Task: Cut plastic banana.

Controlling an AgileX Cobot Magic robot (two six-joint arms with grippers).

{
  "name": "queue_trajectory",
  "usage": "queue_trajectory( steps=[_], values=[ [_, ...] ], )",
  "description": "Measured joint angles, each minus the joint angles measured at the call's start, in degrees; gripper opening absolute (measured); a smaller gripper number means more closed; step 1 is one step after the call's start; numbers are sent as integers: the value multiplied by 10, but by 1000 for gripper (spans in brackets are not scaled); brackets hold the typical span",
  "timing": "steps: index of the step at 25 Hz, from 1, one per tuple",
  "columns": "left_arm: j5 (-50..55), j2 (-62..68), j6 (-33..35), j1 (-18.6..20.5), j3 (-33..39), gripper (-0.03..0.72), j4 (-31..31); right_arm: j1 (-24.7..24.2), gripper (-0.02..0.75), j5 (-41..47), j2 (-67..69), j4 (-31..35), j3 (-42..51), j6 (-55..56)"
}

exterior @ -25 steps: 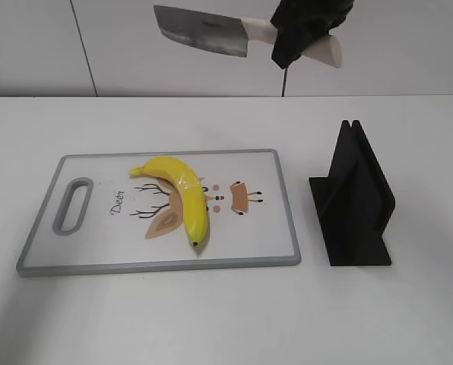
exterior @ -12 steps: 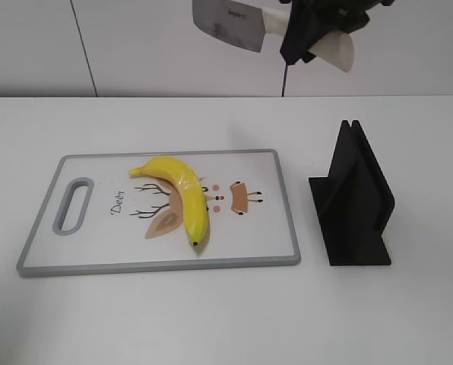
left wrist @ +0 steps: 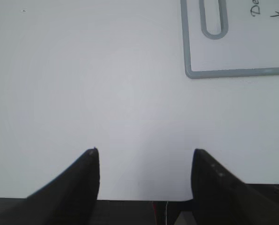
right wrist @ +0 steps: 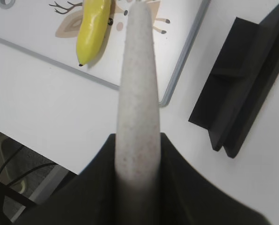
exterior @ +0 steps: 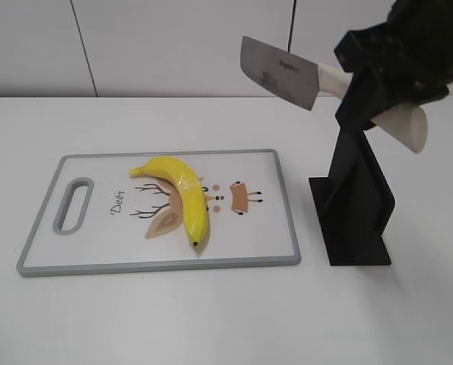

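Observation:
A yellow plastic banana (exterior: pixel 182 198) lies whole on the white cutting board (exterior: pixel 97 251) with a grey rim; it also shows in the right wrist view (right wrist: pixel 93 26). My right gripper (exterior: pixel 375 87) is shut on the cream handle (right wrist: pixel 138 89) of a cleaver, whose steel blade (exterior: pixel 278 72) hangs in the air above the board's right end, beside the black knife stand (exterior: pixel 356 198). My left gripper (left wrist: pixel 144 157) is open and empty over bare table, left of the board's handle corner (left wrist: pixel 195 70). The left gripper is out of the exterior view.
The black knife stand stands upright right of the board, directly under my right arm; it also shows in the right wrist view (right wrist: pixel 242 79). The white table's near edge shows in both wrist views. A white wall runs behind the table.
My right gripper has carried the cleaver from the back to the right, close over the knife stand. The banana and board have not moved.

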Motion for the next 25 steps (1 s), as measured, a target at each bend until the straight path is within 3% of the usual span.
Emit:
queue_trajectory(
  steps=[11,19,25],
  values=[
    [-16,-261,-25,0,125,581,0,0,168,-54,-112,-38,147,85],
    [-64,-370,-27,0,138,581,2,0,168,-86,-157,-54,195,141],
    [-66,-399,-27,0,138,581,8,0,168,-88,-159,-114,209,205]
  ],
)
